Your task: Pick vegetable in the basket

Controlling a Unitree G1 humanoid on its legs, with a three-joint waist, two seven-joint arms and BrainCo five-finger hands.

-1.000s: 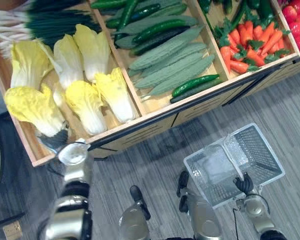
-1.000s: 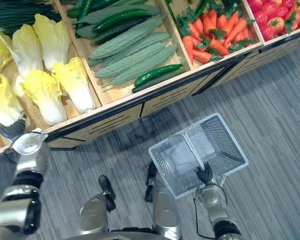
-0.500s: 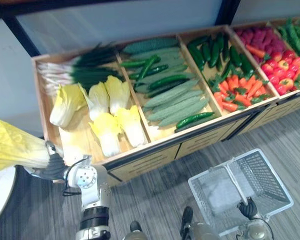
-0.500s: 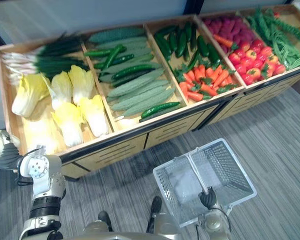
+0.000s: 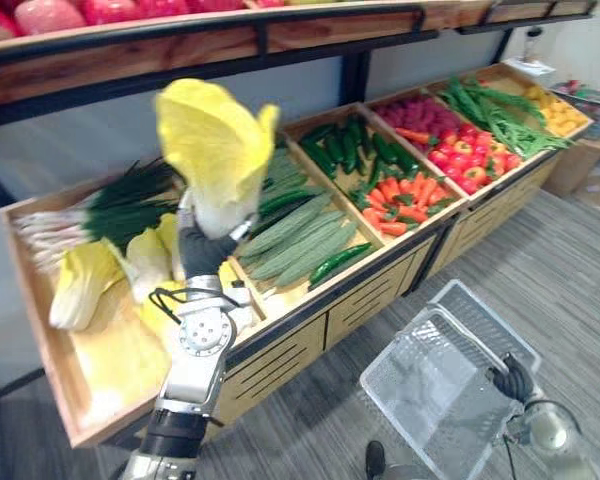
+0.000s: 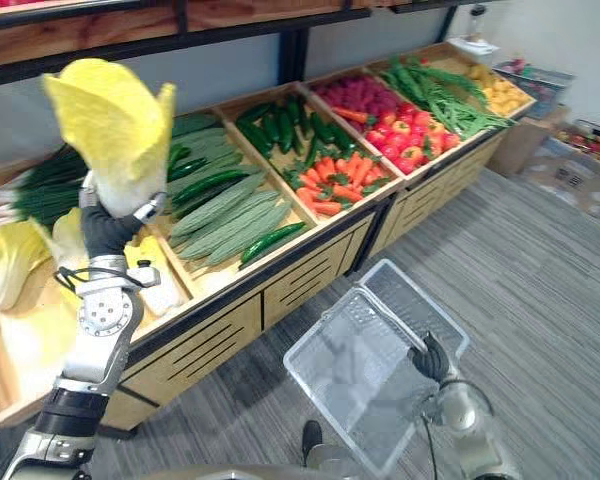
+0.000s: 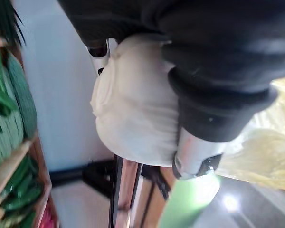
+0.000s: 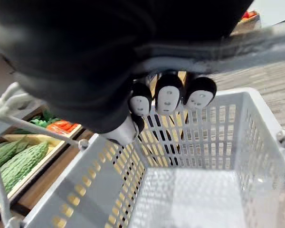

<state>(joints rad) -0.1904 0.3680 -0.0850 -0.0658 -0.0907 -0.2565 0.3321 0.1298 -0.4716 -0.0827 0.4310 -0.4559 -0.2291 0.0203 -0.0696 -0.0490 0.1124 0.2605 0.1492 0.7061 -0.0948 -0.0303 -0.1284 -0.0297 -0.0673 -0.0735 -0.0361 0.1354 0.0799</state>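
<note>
Left hand (image 5: 205, 248) clamps the cabbage (image 5: 215, 140) by its base, high at upper left. Right hand (image 5: 515, 378) grips the basket (image 5: 420, 390) handle, lower right. Pick done; basket empty, drop-in left.

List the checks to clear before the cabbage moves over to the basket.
1. Grip on cabbage: ok. The left hand has its fingers curled round the white base of the cabbage.
2. Cabbage clear of the display: ok, held up above the wooden bins.
3. Basket held: ok. The right hand is curled round the top of the basket.
4. Room in basket: ok, nothing lies in it.
5. Basket under cabbage: not ok. It hangs low on the robot's right, apart from the cabbage.
6. Basket level: cannot tell.
</note>
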